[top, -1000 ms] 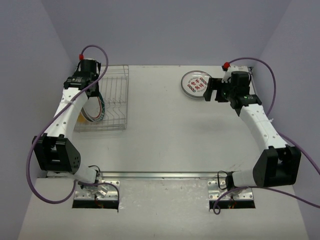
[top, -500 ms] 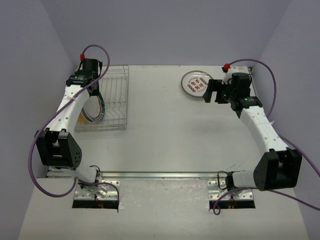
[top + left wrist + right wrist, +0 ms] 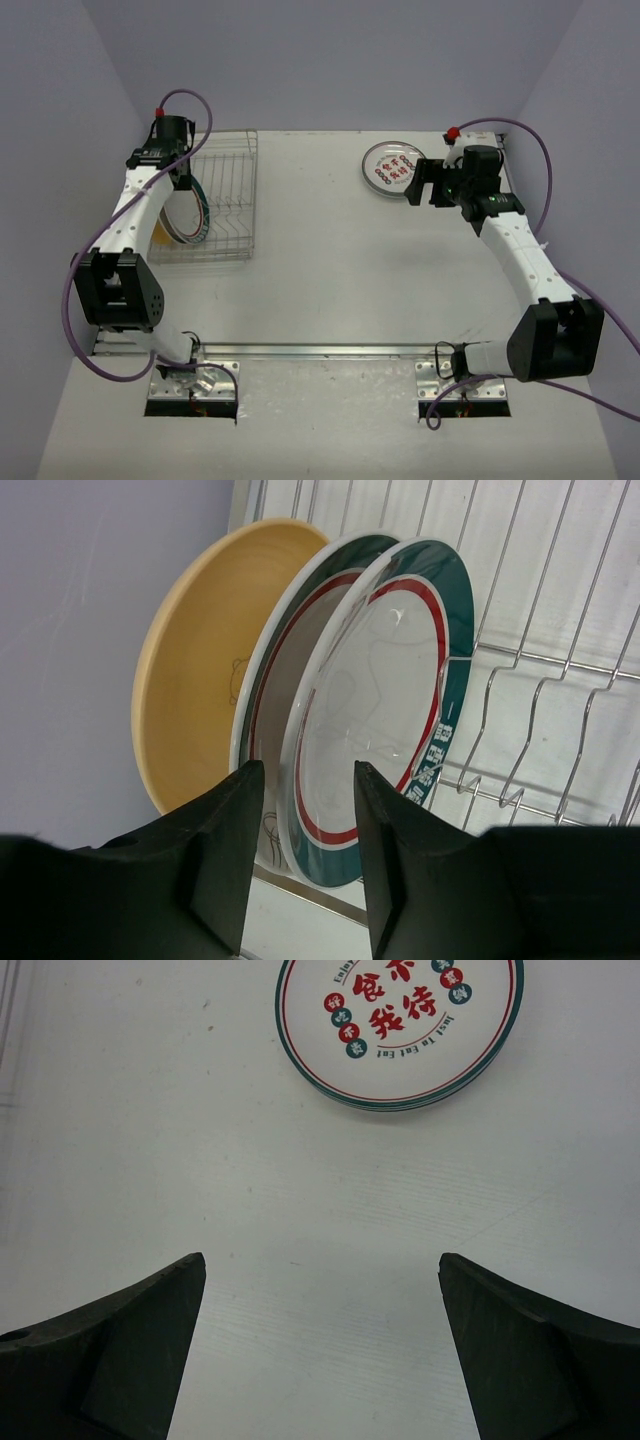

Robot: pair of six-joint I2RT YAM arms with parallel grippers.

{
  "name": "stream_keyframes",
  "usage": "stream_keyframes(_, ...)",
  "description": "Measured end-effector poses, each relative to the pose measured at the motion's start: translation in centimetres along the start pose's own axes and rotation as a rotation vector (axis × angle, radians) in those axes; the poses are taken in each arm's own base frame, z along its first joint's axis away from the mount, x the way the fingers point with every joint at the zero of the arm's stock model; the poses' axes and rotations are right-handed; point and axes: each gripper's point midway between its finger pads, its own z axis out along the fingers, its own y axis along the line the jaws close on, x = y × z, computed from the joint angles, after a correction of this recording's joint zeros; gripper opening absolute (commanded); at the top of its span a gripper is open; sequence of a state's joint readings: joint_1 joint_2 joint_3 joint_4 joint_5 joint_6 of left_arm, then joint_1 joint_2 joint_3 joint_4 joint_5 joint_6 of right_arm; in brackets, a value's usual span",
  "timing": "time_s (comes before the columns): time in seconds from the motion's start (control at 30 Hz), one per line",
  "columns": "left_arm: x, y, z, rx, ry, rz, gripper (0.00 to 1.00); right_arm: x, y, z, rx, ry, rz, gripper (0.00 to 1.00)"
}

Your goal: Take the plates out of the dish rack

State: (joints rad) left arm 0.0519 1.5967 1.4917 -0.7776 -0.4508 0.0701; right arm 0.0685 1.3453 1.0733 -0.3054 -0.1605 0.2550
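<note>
The silver wire dish rack (image 3: 225, 200) stands at the far left of the table. Three plates stand upright in its left end (image 3: 188, 218). In the left wrist view they are a plain orange-tan plate (image 3: 190, 660), a teal-rimmed plate (image 3: 268, 695) and a teal-rimmed plate with a red ring (image 3: 385, 690). My left gripper (image 3: 184, 178) is partly open and closing, with the front plate's edge between its jaws. A white plate with red centre marks (image 3: 390, 167) lies flat at the far right and also shows in the right wrist view (image 3: 400, 1020). My right gripper (image 3: 418, 183) is open and empty beside it (image 3: 320, 1260).
The rack's upright wire slots (image 3: 560, 660) to the right of the plates hold nothing. The purple left wall (image 3: 70, 630) is close behind the orange-tan plate. Both arm bases sit on a metal rail (image 3: 320, 350) at the near edge.
My left wrist has swung a little left and toward the back over the rack's plates. The right arm has stayed almost still by the flat plate.
</note>
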Motion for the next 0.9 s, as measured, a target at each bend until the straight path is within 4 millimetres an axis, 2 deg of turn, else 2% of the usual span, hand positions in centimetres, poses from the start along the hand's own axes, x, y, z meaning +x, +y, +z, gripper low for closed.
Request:
stream_keyframes(0.37, 0.2, -0.5, 1.7, 0.014, 0.014, 0.02, 0.34, 0.0, 0.1, 0.0, -0.006, 0.002, 0.007, 0.99)
stream_keyframes(0.57, 0.8, -0.5, 2.8, 0.012, 0.024, 0.03, 0.17, 0.0, 0.2, 0.0, -0.008, 0.001, 0.006, 0.99)
stream_keyframes(0.73, 0.8, -0.5, 3.1, 0.015, 0.012, 0.039, 0.08, -0.2, 0.3, -0.3, -0.012, -0.006, 0.005, 0.99)
stream_keyframes(0.9, 0.8, -0.3, 2.2, 0.031, 0.004, 0.055, 0.0, -0.3, 0.6, -0.4, -0.027, -0.01, 0.005, 0.99)
